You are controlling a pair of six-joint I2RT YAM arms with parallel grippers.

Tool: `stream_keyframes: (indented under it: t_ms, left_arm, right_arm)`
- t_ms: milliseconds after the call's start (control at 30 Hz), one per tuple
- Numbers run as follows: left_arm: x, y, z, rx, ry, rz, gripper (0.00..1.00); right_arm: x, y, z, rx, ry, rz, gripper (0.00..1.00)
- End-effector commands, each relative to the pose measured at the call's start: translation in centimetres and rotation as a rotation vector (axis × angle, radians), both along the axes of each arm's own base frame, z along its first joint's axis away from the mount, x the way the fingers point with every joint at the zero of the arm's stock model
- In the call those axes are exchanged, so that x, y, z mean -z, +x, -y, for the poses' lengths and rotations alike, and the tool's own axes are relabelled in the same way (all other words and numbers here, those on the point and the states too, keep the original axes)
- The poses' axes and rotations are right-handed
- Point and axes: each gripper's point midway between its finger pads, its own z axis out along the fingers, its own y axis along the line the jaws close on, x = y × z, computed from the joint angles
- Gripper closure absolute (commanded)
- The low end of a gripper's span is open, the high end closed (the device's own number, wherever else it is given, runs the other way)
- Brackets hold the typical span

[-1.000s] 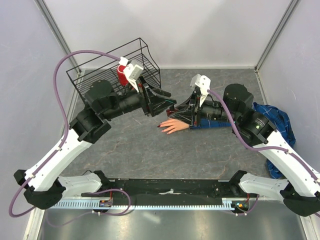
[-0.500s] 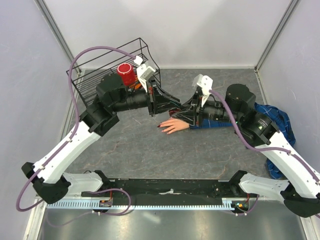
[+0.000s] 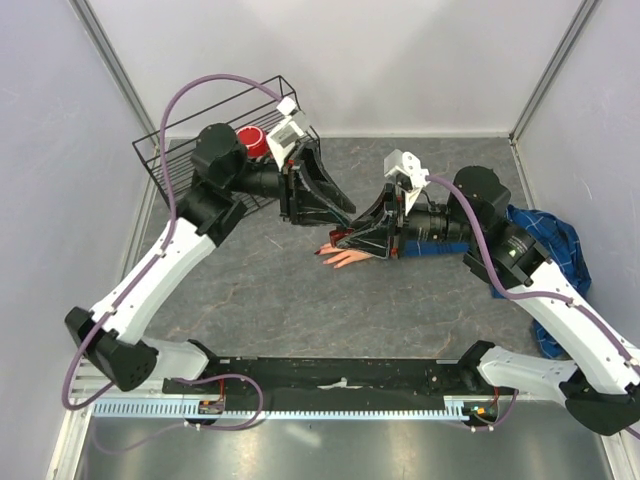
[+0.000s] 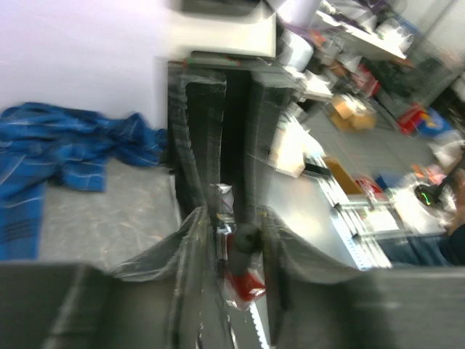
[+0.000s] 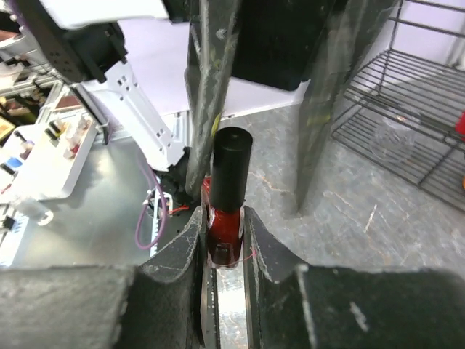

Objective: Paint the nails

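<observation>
The peach fake hand (image 3: 350, 258) lies on the grey table, its plaid cuff partly hidden under my right arm. Its nails (image 3: 320, 250) show only as tiny dark fingertip specks. My right gripper (image 3: 348, 241) (image 5: 222, 227) is shut on a small red polish bottle (image 5: 222, 236) with a tall black cap (image 5: 230, 169), held high above the hand. My left gripper (image 3: 343, 220) (image 4: 232, 227) is open, its fingers (image 5: 212, 80) standing on either side of the cap (image 4: 247, 237) without clearly touching it. The left wrist view is blurred.
A black wire basket (image 3: 180, 150) with a red cup (image 3: 250, 140) stands at the back left, behind my left arm. It also shows in the right wrist view (image 5: 407, 123). A blue plaid cloth (image 3: 548, 240) (image 4: 65, 156) lies at the right under my right arm.
My left gripper has turned beside the bottle, bringing its open fingers around the bottle cap. My right gripper has shifted slightly toward me with the bottle.
</observation>
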Motion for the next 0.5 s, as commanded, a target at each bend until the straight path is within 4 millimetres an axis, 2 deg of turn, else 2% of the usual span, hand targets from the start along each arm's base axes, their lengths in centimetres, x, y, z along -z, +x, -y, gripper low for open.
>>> stream_keyframes:
  t_ms: [0, 33, 67, 133, 167, 200, 300, 333, 467]
  left_arm:
    - [1.0, 5.0, -1.3, -0.367, 0.057, 0.03, 0.45]
    - [0.8, 4.8, -1.7, -0.387, 0.05, 0.032, 0.3]
    - [0.4, 4.1, -2.3, -0.406, 0.039, 0.039, 0.23]
    - [0.1, 4.3, -3.1, -0.489, 0.031, 0.025, 0.18]
    - [-0.4, 3.9, -3.9, -0.526, 0.018, 0.021, 0.18]
    - [-0.7, 4.9, -4.4, -0.617, 0.008, -0.025, 0.19]
    - [-0.5, 5.4, -5.1, -0.714, -0.008, -0.129, 0.29]
    - [-0.4, 5.5, -5.0, -0.73, -0.012, -0.146, 0.33]
    - [0.1, 5.1, -3.5, -0.789, 0.004, -0.148, 0.38]
  right_arm:
    - [-3.3, -3.3, 0.3, -0.126, 0.061, 0.145, 1.0]
    - [-2.8, -2.8, 0.3, -0.1, 0.04, 0.134, 1.0]
    - [-2.7, -2.0, 0.3, -0.067, 0.029, 0.146, 1.0]
    - [-2.4, -0.5, 0.3, 0.01, 0.007, 0.151, 1.0]
    - [-2.3, 0.1, 0.3, 0.041, 0.0, 0.154, 1.0]
    - [-2.3, 0.7, 0.3, 0.069, -0.005, 0.156, 1.0]
    - [-1.8, 2.8, 0.4, 0.17, -0.028, 0.148, 1.0]
    - [-1.8, 3.5, 0.5, 0.211, -0.033, 0.147, 1.0]
    - [-1.2, 4.9, 0.5, 0.284, -0.053, 0.14, 1.0]
